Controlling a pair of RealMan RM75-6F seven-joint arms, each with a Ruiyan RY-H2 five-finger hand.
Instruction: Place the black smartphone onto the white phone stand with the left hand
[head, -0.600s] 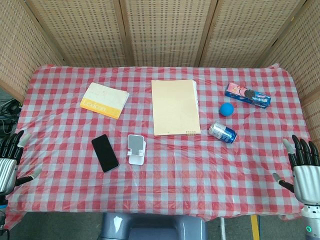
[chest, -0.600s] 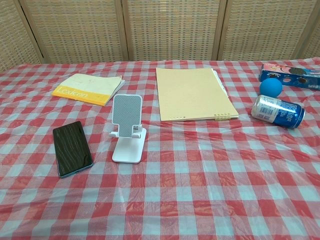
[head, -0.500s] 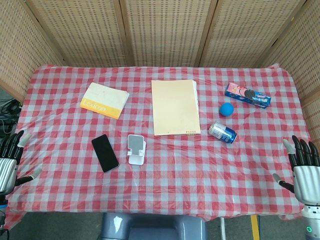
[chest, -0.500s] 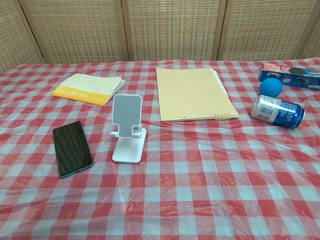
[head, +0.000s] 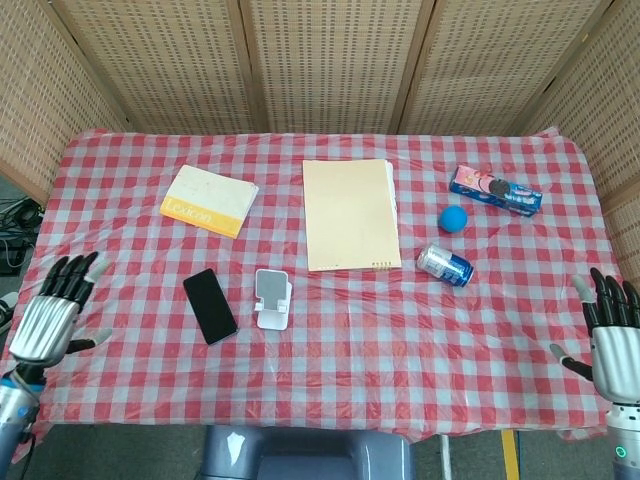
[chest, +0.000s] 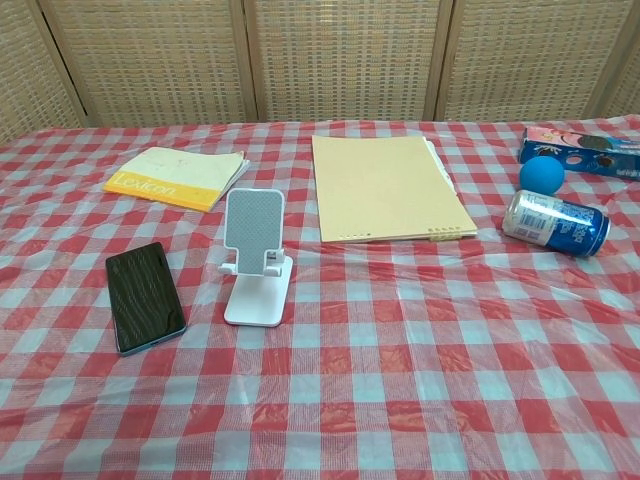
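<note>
**Phone flat on the cloth, stand empty, both hands at the table's near edge**

On the checked tablecloth (head: 330, 340) the black smartphone (head: 210, 305) lies flat, screen up, just left of the white phone stand (head: 271, 298) and not touching it. Seen from the chest camera, the stand's back plate is upright and bare. Left hand (head: 55, 310) hovers over the near left corner of the table, fingers spread and holding nothing, well apart from the phone. Right hand (head: 612, 335) sits at the near right edge, likewise spread and empty. Farther back lie a yellow-edged book (head: 208, 200), a tan folder (head: 348, 213), a blue ball (head: 454, 219), a tipped drink can (head: 444, 265) and a snack box (head: 495, 191).
</note>
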